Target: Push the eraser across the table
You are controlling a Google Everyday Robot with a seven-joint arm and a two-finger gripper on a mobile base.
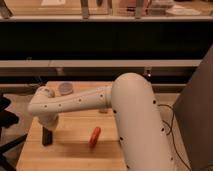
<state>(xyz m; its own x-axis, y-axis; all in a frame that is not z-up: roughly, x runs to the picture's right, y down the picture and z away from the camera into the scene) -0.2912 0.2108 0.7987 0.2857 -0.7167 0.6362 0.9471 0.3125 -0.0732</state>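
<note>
A small red-orange eraser (94, 136) lies on the light wooden table (70, 155), near the middle front. My white arm reaches leftward across the table. My gripper (47, 136) hangs down from the wrist at the table's left side, its tip a few centimetres above the tabletop, near a dark block lying there. It stands well left of the eraser and does not touch it.
A small round grey object (65, 88) sits at the table's back left. A small brownish item (103, 110) lies behind the arm near the middle. Dark shelving runs behind the table. A dark chair part (6, 117) stands off the left edge.
</note>
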